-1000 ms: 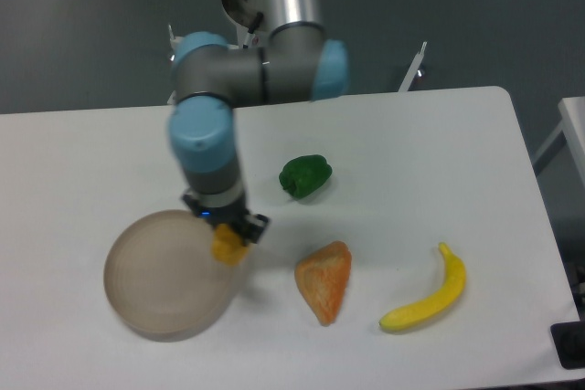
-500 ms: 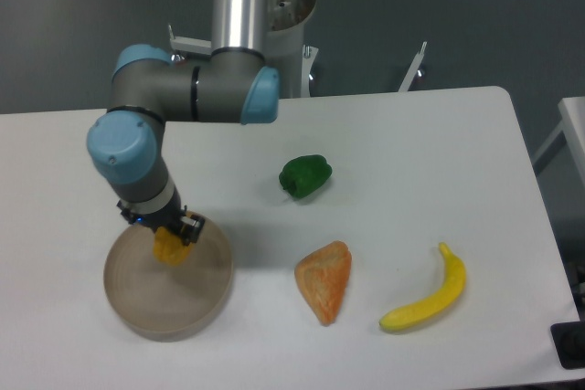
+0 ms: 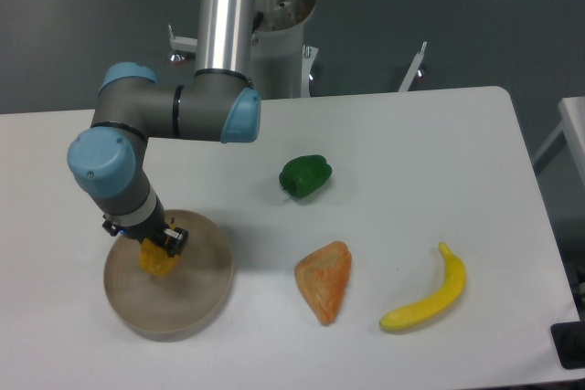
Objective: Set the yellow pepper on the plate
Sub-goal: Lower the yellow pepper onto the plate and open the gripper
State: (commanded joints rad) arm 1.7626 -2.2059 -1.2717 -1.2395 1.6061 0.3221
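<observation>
White tabletop (image 3: 411,152) against a grey background carries everything. At its left side lies the round flat beige plate (image 3: 196,294), and the two-finger gripper (image 3: 151,246) hangs over it, closed around the small yellow-orange pepper (image 3: 157,260), which is above the plate's upper-left part. Whether the pepper already touches the plate, I cannot tell. If the fingers open while it is high, this blocky pepper may bounce or roll toward the near rim. Pressing down too far could tilt the plate.
</observation>
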